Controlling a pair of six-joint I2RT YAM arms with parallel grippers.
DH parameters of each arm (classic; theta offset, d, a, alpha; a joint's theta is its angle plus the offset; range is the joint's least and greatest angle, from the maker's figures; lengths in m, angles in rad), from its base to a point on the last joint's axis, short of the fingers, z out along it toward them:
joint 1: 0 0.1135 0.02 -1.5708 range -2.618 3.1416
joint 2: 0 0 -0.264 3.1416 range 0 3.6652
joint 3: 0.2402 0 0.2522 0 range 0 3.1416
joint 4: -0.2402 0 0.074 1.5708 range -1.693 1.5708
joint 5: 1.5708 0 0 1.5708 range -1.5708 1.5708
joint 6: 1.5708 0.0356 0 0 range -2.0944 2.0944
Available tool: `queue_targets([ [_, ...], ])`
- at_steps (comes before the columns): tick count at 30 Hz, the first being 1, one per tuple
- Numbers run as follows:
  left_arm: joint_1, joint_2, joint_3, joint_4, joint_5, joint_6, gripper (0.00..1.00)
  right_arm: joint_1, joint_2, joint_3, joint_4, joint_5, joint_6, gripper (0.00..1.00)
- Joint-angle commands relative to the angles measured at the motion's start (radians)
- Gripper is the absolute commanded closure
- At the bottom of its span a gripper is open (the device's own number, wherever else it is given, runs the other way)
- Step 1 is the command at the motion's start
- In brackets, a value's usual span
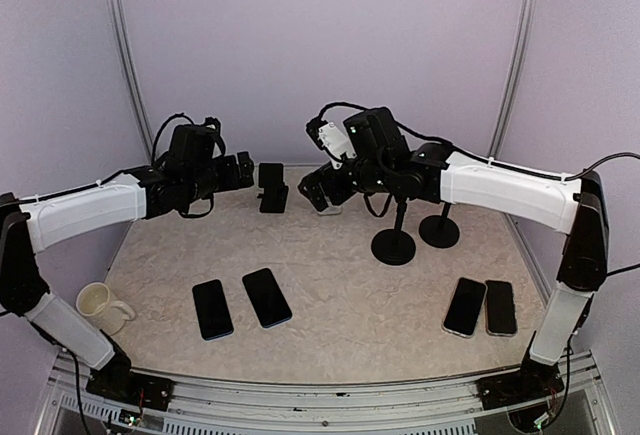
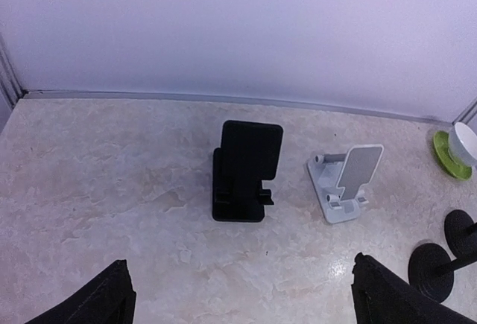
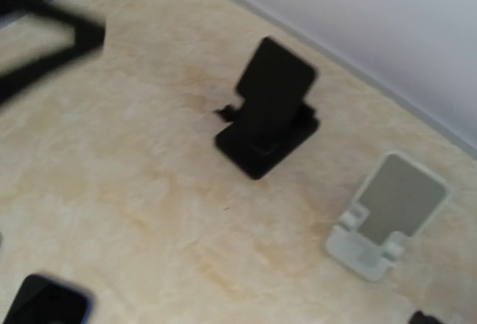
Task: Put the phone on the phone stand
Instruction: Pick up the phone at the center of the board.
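Several dark phones lie flat on the table: two at the front left [image 1: 212, 308] [image 1: 267, 297] and two at the front right [image 1: 464, 306] [image 1: 500, 307]. A black phone stand [image 1: 272, 187] [image 2: 244, 169] [image 3: 268, 108] stands empty at the back, with an empty white phone stand [image 2: 346, 181] [image 3: 387, 216] to its right. My left gripper [image 1: 245, 170] [image 2: 250, 302] hovers high, left of the black stand, open and empty. My right gripper [image 1: 322, 189] hovers above the white stand. Its fingers do not show in the right wrist view, and it holds nothing.
Two black round-base pole stands [image 1: 393, 245] [image 1: 439, 230] stand right of centre. A white mug [image 1: 100, 303] sits at the front left. A white cup on a green saucer [image 2: 456, 145] sits at the back right. One phone's corner [image 3: 45, 305] shows in the right wrist view.
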Motion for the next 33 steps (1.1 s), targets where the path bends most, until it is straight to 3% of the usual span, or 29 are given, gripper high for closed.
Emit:
queue_targets([
  [1,0.002,-0.088,-0.033,-0.011,-0.118,-0.041,0.01,0.045,0.047,-0.023,0.012,0.031,0.031,0.0],
  [14,-0.004,-0.18,-0.139,-0.03,-0.042,-0.082,0.01,0.152,-0.107,-0.224,-0.098,0.108,0.199,0.0],
  [23,-0.036,-0.203,-0.206,0.043,-0.03,-0.082,0.01,0.164,-0.316,-0.545,-0.267,0.311,0.577,0.0],
  [28,-0.051,-0.202,-0.234,0.068,-0.006,-0.097,0.01,0.146,-0.367,-0.641,-0.393,0.444,0.819,0.0],
  [33,-0.08,-0.2,-0.245,0.075,-0.018,-0.095,0.01,0.05,-0.382,-0.694,-0.517,0.46,1.006,0.0],
])
